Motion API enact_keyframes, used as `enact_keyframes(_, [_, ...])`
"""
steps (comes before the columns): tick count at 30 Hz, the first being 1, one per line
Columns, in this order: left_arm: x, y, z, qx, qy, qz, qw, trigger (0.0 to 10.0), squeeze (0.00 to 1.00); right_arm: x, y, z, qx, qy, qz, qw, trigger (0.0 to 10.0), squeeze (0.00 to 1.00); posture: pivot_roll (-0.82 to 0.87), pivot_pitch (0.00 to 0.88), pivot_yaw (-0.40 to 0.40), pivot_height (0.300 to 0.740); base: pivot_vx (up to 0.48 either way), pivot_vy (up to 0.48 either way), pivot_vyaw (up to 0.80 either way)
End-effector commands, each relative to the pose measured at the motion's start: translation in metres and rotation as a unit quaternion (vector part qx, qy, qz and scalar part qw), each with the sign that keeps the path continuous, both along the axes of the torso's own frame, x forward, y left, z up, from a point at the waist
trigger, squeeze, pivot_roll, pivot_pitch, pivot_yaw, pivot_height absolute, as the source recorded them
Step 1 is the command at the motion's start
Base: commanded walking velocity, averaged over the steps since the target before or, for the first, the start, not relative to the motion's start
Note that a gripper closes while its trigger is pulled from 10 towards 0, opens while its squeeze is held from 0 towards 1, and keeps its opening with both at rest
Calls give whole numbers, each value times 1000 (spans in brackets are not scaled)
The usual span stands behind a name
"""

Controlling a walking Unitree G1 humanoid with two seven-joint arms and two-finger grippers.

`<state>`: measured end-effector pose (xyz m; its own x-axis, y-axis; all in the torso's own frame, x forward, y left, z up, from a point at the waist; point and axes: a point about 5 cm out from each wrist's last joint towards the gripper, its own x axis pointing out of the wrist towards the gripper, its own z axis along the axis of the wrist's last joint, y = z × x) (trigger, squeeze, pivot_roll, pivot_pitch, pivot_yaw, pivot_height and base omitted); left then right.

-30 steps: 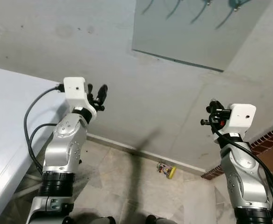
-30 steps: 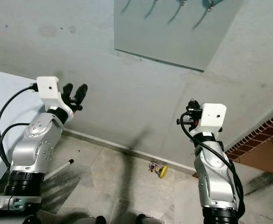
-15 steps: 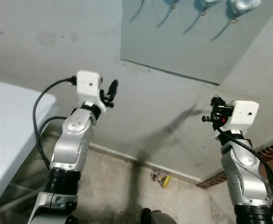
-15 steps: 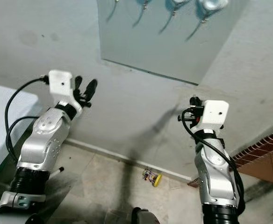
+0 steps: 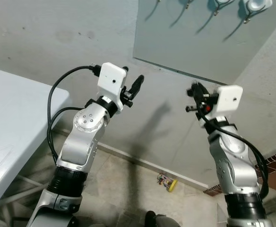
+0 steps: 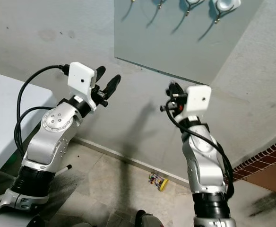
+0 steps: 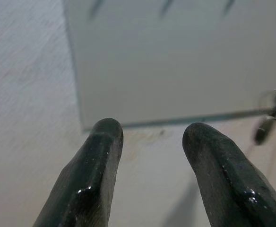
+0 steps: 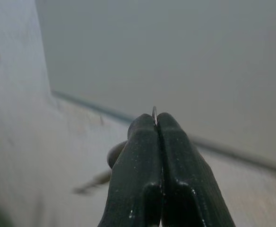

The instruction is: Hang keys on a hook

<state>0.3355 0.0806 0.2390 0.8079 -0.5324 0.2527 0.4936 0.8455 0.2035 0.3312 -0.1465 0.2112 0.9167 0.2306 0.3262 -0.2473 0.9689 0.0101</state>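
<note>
Now the right gripper [image 8: 156, 124] jaws pinch the key ring [image 8: 154, 114]; left gripper [image 7: 150, 135] jaws gape.

No readable text anywhere here: no labels, no brand marks, no numbers, no signs. The white camera housings on both wrists are blank, the grey wall panel carries no lettering, and the small yellow object on the floor is far too small to make out any print.
</note>
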Motion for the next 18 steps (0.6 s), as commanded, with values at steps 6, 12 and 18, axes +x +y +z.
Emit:
enact_keyframes(6, [-4,-10,24,-18,-34,-21,999,10000,0,13,8,23,6,-31,21,999,10000,0,26,186,-53,740,0,0,0])
enact_keyframes(12, [-2,-9,33,-31,-44,-16,998,10000,0,24,10,44,16,-59,26,998,10000,0,25,197,-52,740,0,0,0])
enact_keyframes(18, [-1,-8,40,-38,-50,-14,998,10000,0,30,14,62,25,-85,38,995,10000,0,28,201,-52,740,0,0,0])
